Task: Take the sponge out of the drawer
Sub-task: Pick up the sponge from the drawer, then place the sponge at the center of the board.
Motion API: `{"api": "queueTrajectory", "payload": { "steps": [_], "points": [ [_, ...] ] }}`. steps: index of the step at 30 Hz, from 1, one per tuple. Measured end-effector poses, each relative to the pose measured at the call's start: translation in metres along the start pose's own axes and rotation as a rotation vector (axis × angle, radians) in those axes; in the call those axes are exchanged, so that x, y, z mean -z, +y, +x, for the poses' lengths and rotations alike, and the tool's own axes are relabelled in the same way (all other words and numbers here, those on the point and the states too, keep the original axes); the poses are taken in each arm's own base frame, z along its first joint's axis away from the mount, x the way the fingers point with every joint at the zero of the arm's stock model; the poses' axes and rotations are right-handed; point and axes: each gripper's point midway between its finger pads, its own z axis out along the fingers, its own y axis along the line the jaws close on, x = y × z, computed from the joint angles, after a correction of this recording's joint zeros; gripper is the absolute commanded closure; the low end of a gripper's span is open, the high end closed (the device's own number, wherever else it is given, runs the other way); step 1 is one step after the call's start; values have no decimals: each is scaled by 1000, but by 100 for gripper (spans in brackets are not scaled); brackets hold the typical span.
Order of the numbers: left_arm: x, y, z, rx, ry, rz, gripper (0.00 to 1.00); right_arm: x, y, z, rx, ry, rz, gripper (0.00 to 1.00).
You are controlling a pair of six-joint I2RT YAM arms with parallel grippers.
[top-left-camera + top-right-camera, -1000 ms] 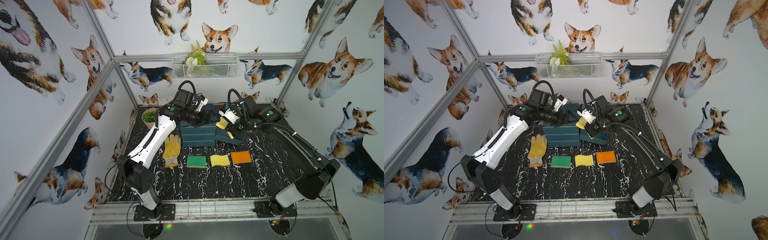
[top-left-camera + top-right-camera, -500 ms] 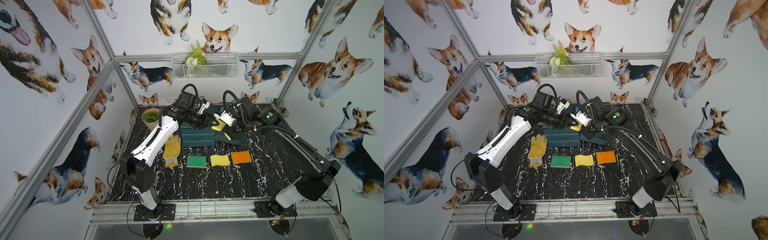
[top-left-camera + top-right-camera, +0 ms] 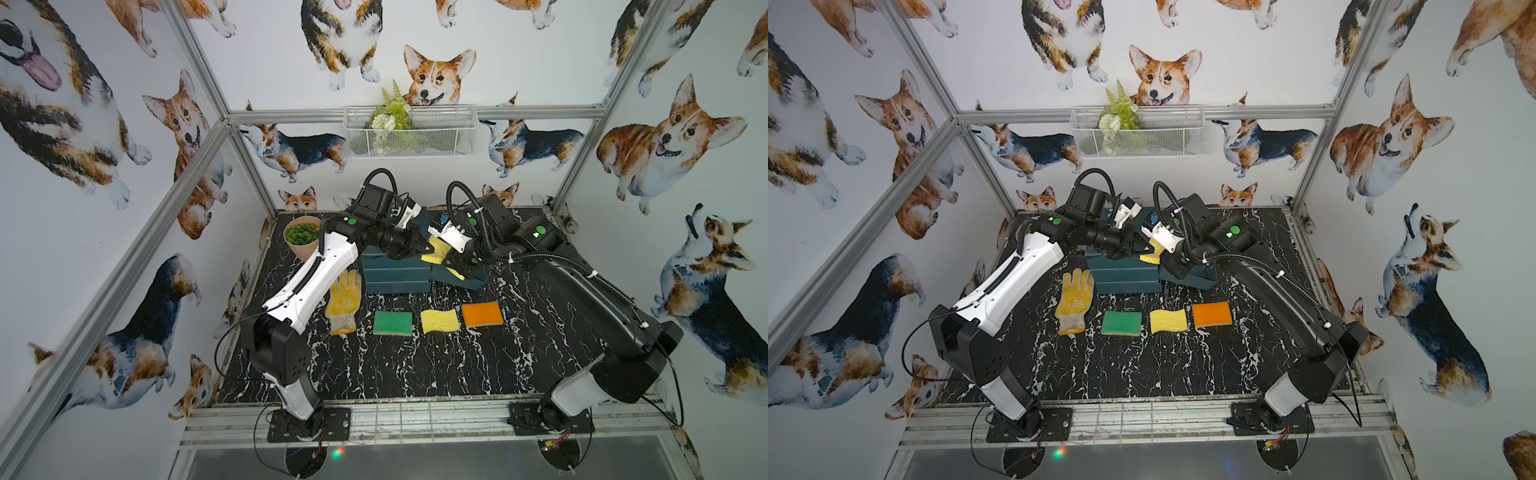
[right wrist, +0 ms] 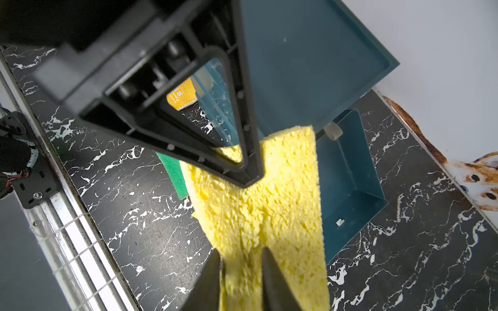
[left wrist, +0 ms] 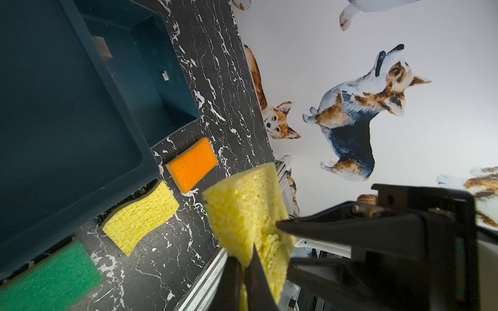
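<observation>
The yellow sponge [image 4: 269, 210] hangs in the air near the back edge of the bench [image 3: 415, 374], over the cabinet [image 3: 395, 274] and the drawer [image 5: 172, 102] lying beside it. That drawer shows a small white piece on its teal inside. The left gripper [image 5: 244, 266] pinches the sponge tight. The right gripper [image 4: 241, 258] straddles it with jaws apart, and I cannot tell whether it grips.

Your sponge [image 3: 434, 252] is pale yellow, the drawer unit [image 3: 395, 276] dark teal, the tabletop [image 3: 415, 374] black marble veined white, the glove [image 3: 343, 301] yellow, the walls [image 3: 540, 62] corgi-printed.
</observation>
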Motion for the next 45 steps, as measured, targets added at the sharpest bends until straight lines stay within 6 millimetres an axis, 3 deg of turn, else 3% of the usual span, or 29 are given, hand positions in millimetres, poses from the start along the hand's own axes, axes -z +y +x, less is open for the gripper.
{"api": "queueTrajectory", "payload": {
  "steps": [4,5,10,14,20,27,35,45],
  "points": [
    [4,0,0,-4,-20,-13,100,11,-3,-8,-17,-51,25,38],
    [5,0,0,-4,-26,-17,100,15,-3,-10,-16,-67,30,32],
    [12,2,1,-8,-63,-41,100,51,-9,-31,-54,-223,82,18],
    [19,-2,6,-26,-117,-45,100,78,-38,-40,-173,-336,193,10],
    [15,-7,27,-42,-196,-73,100,107,-110,-20,-543,-456,366,5],
    [-3,-8,56,-35,-252,-123,100,102,-120,-2,-721,-470,367,5],
    [-56,-1,103,7,-263,-188,100,102,-110,20,-785,-465,352,5],
    [-147,14,165,102,-224,-250,100,110,-89,57,-831,-472,331,5]
  ]
}}
